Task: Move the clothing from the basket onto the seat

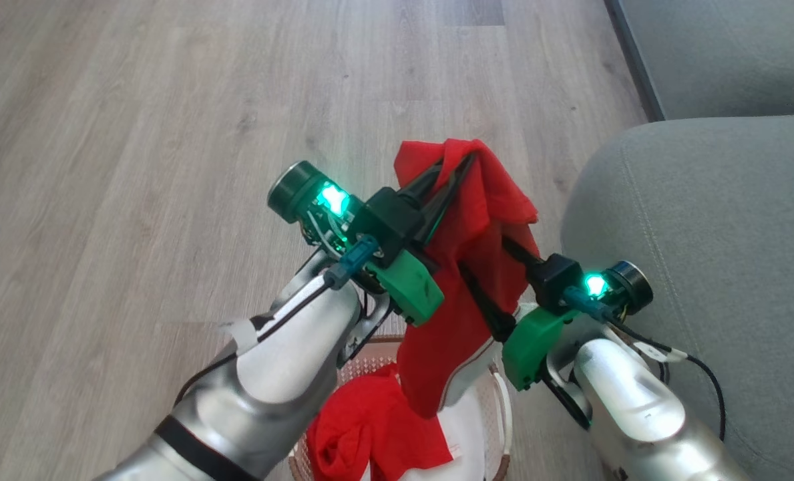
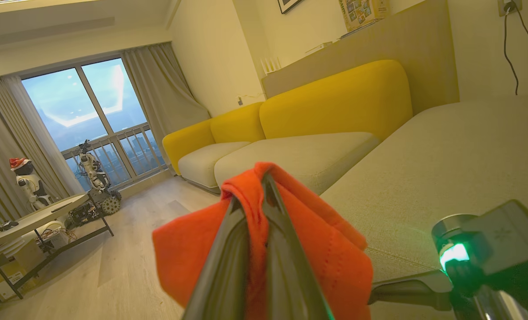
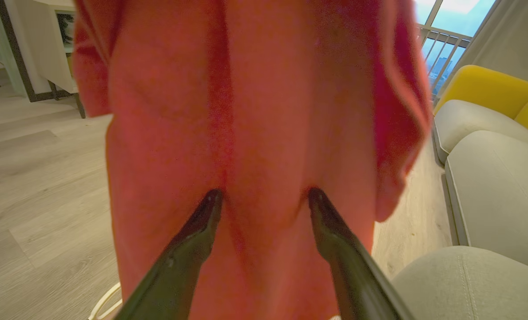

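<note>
The red garment (image 1: 450, 334) is hanging limp and light over the basket (image 1: 373, 361), beside the seat (image 1: 704, 234); your left gripper (image 2: 250, 191) is pinching its top fold, your right gripper (image 3: 266, 193) is standing spread against the cloth; you're best gripping bunched folds

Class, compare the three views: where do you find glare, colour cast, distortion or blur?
Head view: even daylight, but the green wrist light blooms into glare. Left wrist view: yellowish cast, bright window partly washed out, wide-angle bending of the room. Right wrist view: red garment too close, soft and out of focus.
</note>
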Robot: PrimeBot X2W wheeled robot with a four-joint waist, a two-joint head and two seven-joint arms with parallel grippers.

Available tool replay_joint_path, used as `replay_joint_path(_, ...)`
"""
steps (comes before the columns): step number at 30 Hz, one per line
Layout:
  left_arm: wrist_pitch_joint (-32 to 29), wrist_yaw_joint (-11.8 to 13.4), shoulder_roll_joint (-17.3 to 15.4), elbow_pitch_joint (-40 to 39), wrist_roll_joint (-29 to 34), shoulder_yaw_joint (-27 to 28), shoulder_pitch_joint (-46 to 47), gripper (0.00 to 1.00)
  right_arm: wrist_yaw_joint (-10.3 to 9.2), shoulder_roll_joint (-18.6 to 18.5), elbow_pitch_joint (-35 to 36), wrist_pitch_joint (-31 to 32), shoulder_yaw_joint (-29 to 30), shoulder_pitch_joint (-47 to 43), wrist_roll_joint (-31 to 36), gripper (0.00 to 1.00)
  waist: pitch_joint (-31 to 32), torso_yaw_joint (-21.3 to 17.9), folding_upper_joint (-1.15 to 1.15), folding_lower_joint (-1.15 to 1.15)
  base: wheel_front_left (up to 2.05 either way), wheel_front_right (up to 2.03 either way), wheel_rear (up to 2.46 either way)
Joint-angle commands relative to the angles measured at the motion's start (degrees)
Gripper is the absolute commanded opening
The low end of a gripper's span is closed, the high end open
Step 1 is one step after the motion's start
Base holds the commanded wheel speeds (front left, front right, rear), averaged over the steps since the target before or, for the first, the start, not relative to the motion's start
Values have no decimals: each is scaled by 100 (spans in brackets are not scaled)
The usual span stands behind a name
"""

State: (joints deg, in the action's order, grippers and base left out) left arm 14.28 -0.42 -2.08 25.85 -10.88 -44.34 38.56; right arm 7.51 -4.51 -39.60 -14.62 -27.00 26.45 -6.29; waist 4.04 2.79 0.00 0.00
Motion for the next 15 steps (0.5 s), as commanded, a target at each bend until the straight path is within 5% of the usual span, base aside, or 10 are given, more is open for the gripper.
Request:
replay_joint_path(1, 72, 55, -80, -244, -60, 140, 435, 0, -2, 54, 88, -38, -141, 306, -101, 100, 0, 38, 0, 0, 0, 0, 0)
replay_joint_path(4, 72, 79, -80, -282, -102, 78, 442, 0, -2, 72, 3, -38, -243, 370, -185, 86, 1, 70, 0, 0, 0, 0, 0)
replay_joint_path(6, 72, 97, -80, -307, -139, 29, 444, 0, -2, 85, -42, -38, -321, 428, -247, 31, 2, 98, 0, 0, 0, 0, 0)
replay_joint_path(8, 72, 110, -80, -306, -164, 4, 440, 0, -2, 92, -81, -38, -356, 464, -291, 0, 2, 118, 0, 0, 0, 0, 0)
replay_joint_path(15, 72, 175, -125, -136, -265, 74, 342, 0, -2, 71, -72, -38, -360, 467, -390, 0, 18, 89, 0, 0, 0, 0, 0)
